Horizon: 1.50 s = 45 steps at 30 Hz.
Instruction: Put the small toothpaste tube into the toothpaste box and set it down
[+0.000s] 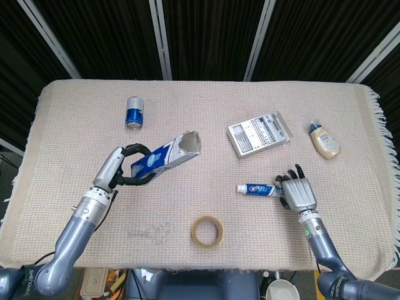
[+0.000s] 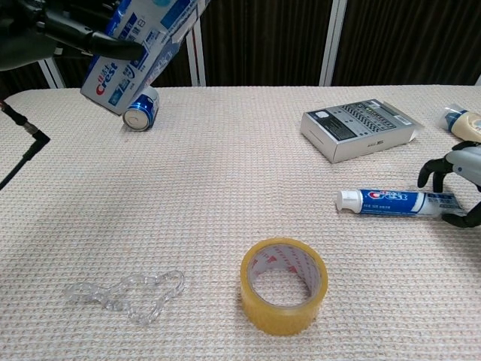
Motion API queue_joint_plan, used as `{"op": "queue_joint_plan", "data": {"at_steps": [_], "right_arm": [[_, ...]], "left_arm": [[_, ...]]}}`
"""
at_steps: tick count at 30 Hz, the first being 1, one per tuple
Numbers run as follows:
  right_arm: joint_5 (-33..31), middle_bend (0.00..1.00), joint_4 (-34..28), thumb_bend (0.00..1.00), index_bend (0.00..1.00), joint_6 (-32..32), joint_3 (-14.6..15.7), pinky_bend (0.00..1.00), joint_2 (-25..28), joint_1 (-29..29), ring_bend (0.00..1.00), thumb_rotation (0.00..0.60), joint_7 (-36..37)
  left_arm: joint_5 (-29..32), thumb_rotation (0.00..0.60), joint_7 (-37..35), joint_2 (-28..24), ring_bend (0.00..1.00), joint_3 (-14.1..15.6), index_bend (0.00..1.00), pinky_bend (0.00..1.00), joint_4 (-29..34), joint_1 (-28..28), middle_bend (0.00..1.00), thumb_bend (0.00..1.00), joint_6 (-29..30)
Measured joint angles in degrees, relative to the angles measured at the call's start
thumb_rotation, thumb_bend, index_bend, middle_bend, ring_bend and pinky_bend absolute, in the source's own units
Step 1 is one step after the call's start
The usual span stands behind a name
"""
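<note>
A rough, matt woven cloth (image 2: 225, 195) covers the tabletop. On it, the tape roll (image 2: 284, 285) looks glossy, yellowish translucent plastic; left of the roll lies a clear plastic chain (image 2: 128, 291). The toothpaste tube (image 2: 391, 201) is smooth, shiny plastic, the toothpaste box (image 1: 165, 157) glossy printed cardboard.

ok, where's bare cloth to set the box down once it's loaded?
Widest bare patch: mid-table, between the blue can, tape roll and grey box. Front-left holds the clear chain. Right side is crowded: toothpaste tube, right hand, bottle.
</note>
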<state>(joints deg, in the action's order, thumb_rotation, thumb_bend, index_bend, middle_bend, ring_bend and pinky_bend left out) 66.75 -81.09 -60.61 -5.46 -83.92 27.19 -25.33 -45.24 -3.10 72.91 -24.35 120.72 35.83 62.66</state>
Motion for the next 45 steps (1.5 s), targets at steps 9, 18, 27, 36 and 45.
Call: {"op": "queue_joint_plan", "data": {"at_steps": [9, 18, 27, 36, 45], "right_arm": [[0.16, 0.45, -0.29, 0.33, 0.39, -0.05, 0.15, 0.0, -0.4, 0.11, 0.21, 0.6, 0.05], [1.79, 0.62, 1.17, 0.33, 0.81, -1.86, 0.27, 0.0, -1.35, -0.41, 0.34, 0.6, 1.69], [7.62, 0.66, 3.26, 0.37, 0.9, -7.44, 0.32, 0.0, -1.7, -1.67, 0.39, 0.6, 6.52], [12.6, 0.66, -4.58, 0.37, 0.9, -14.68, -0.34, 0.0, 4.26, -3.56, 0.39, 0.6, 5.69], [15.41, 0.66, -22.85, 0.38, 0.9, -20.46, -2.37, 0.0, 15.98, -5.54, 0.39, 0.6, -2.38]], "left_arm": [[0.63, 0.6, 0.22, -0.36, 0.24, 0.57, 0.47, 0.2, -0.17, 0.29, 0.44, 0.32, 0.8], [1.06, 0.6, -1.06, -0.03, 0.24, 0.87, 0.47, 0.2, -1.16, 0.27, 0.45, 0.32, 1.14], [0.21, 0.6, -1.82, 0.54, 0.24, 1.97, 0.48, 0.2, -2.77, 0.2, 0.45, 0.32, 0.69], [-3.92, 0.6, -1.97, 3.54, 0.24, 4.37, 0.48, 0.2, -6.73, 0.26, 0.45, 0.33, 0.49], [-11.11, 0.6, -5.48, 9.24, 0.24, 7.0, 0.48, 0.2, -14.23, -0.64, 0.45, 0.33, 1.34]]}}
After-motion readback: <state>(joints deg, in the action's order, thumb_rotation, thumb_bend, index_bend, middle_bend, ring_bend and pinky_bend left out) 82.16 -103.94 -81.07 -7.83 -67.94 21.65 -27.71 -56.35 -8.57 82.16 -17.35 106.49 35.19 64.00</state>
